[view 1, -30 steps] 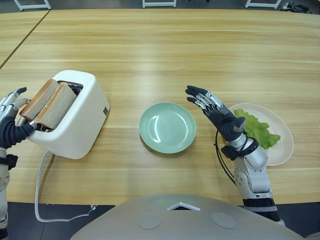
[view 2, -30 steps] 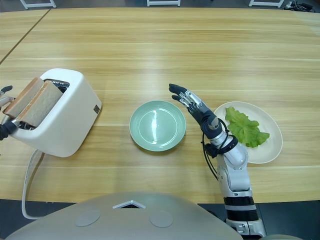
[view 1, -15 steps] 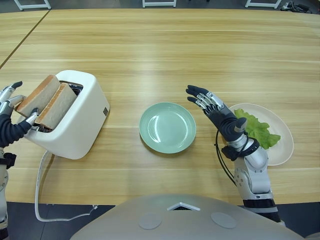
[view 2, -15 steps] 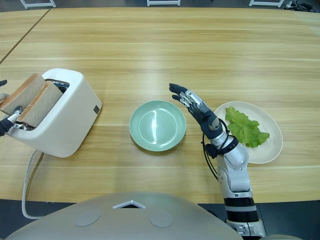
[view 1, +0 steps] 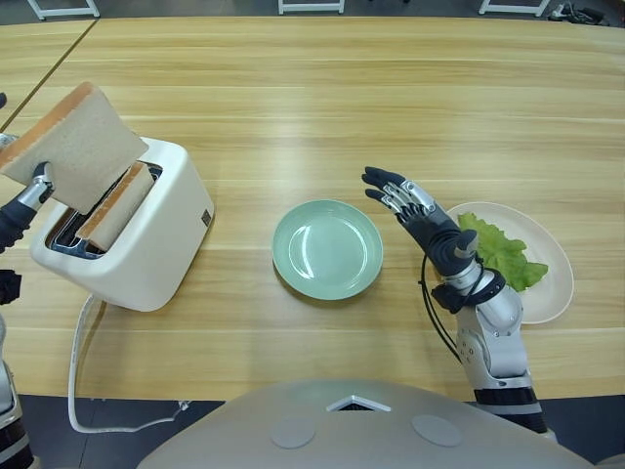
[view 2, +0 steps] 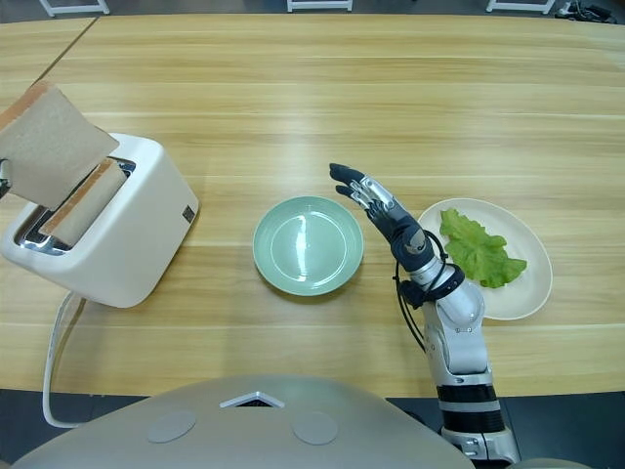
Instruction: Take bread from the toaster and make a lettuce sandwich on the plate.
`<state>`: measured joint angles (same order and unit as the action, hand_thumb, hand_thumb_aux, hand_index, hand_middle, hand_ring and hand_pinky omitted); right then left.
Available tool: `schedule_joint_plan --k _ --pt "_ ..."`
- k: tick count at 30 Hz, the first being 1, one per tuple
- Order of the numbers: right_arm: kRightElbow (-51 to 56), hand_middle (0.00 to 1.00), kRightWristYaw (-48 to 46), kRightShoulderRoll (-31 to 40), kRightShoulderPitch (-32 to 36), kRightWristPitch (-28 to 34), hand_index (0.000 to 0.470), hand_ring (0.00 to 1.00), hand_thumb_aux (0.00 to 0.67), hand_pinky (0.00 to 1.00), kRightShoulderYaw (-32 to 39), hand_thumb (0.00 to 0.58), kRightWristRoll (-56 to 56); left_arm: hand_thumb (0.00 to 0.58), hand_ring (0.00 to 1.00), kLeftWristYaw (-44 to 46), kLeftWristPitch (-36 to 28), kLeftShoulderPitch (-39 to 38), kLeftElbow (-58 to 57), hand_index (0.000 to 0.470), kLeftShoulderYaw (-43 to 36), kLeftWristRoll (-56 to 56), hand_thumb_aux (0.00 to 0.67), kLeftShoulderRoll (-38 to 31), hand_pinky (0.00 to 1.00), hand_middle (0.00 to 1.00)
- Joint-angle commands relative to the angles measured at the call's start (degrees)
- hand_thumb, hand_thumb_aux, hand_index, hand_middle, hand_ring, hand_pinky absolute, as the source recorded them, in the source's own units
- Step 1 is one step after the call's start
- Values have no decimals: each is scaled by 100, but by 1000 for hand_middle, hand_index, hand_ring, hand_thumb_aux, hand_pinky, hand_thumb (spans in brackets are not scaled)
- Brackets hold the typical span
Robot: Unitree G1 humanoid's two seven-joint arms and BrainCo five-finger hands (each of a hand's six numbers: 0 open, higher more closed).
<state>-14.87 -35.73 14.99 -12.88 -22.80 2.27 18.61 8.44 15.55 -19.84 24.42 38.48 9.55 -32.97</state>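
Bread slice (view 1: 73, 142) over toaster (view 1: 146, 254), right robot hand (view 1: 422, 213) between green plate (view 1: 327, 249) and lettuce (view 1: 503, 254)

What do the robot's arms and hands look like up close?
The right hand is black, with silvery metal segments along the fingers. Its forearm is a smooth silver-grey shell, and thin black cables loop beside the wrist. The left hand looks alike: black with silver parts.

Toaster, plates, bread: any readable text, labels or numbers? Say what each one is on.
Toaster: one small dark label on its side panel, too small to read.
Green plate, white plate, raised bread slice, table: no print visible.
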Motion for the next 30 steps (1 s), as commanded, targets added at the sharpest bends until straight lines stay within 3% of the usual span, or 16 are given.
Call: schedule_joint_plan --k 1,9,16,26,30 --pt "132 0 54 -28 94 -41 0 0 0 0 12 0 -73 580 0 102 -153 443 348 470 -528 -105 670 68 0 0" --pt "528 0 107 -129 450 -19 0 0 0 0 -81 0 98 580 0 -363 -22 1911 682 470 -1716 1000 670 179 0 0" --pt "622 0 193 -176 773 233 0 0 0 0 -233 0 375 580 0 -179 36 2018 807 470 -3596 2438 670 742 0 0" --pt "328 0 501 177 1374 656 0 0 0 0 -1103 0 809 580 0 -859 292 2601 -687 470 -5935 5646 670 1150 0 0" --pt "103 0 537 458 1461 809 0 0 0 0 -1494 0 960 580 0 -1374 337 2689 -1518 470 -6606 6317 670 1153 0 0"
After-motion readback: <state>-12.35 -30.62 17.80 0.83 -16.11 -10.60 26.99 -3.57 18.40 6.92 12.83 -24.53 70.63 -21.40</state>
